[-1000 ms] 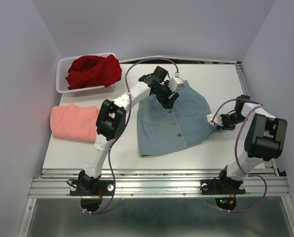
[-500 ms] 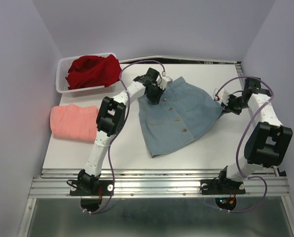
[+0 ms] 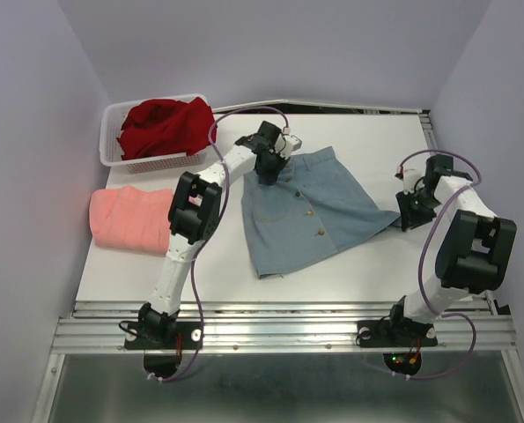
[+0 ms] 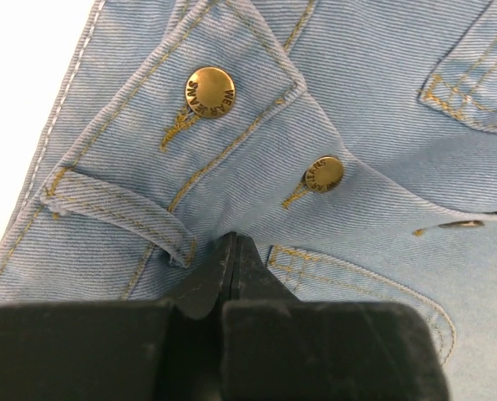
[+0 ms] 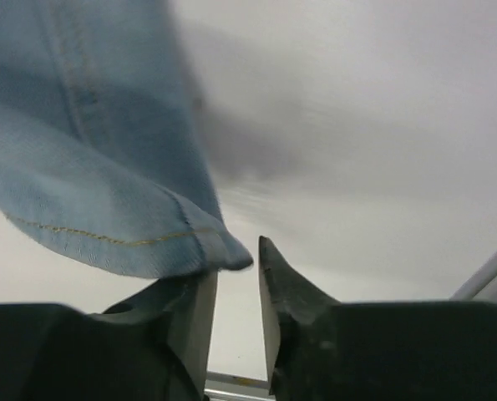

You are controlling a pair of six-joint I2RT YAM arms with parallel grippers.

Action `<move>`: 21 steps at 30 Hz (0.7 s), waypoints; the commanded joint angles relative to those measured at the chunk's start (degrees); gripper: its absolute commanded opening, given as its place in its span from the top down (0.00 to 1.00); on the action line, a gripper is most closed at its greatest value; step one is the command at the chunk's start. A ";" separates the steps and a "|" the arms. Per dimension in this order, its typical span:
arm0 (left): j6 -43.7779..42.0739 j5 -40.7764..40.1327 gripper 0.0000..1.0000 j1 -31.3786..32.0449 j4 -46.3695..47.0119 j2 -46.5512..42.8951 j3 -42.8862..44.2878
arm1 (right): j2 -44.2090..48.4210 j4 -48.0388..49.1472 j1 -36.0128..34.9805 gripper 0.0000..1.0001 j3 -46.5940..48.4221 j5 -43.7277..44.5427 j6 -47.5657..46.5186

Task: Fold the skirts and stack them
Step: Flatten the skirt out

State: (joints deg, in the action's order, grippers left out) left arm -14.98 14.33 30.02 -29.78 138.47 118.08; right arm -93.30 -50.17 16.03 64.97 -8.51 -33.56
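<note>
The blue-grey denim skirt [image 3: 310, 216] lies spread flat mid-table, buttons up. My left gripper [image 3: 270, 166] is shut on its waistband, just under the brass buttons [image 4: 231, 244]; the cloth [image 4: 340, 100] fills the left wrist view. My right gripper [image 3: 405, 214] sits at the skirt's right hem corner with its jaws a narrow gap apart [image 5: 235, 261]. The hem corner [image 5: 98, 200] drapes over one finger and is not pinched. The salmon-pink skirt [image 3: 131, 218] lies folded at the table's left edge. The dark red skirt [image 3: 165, 123] is bunched in the basket.
The white mesh basket [image 3: 110, 141] stands at the far left corner. A metal rail [image 3: 288, 328] runs along the near edge, and the walls close in on the left, right and back.
My left gripper moved left and down to the waistband and shut on it. My right gripper tugged the hem corner out to the right, then parted its jaws; the skirt now lies flatter.
</note>
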 commanded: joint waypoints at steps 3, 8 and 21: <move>-4.44 -7.65 0.89 -2.33 -3.01 -1.80 1.79 | -1.53 14.05 1.28 0.35 4.80 6.42 10.90; -9.96 -0.80 0.60 -2.42 -3.27 -7.84 3.38 | -0.59 3.17 1.28 0.21 12.19 -5.27 -4.56; -10.77 7.98 0.48 -0.23 -1.43 -28.86 -26.11 | -4.75 -4.40 -3.08 0.37 29.83 -29.37 -7.77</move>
State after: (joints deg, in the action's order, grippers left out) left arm -24.71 17.87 28.29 -31.77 114.41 101.41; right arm -89.91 -54.24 16.71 85.78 -29.50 -46.02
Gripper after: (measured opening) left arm 0.520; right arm 0.777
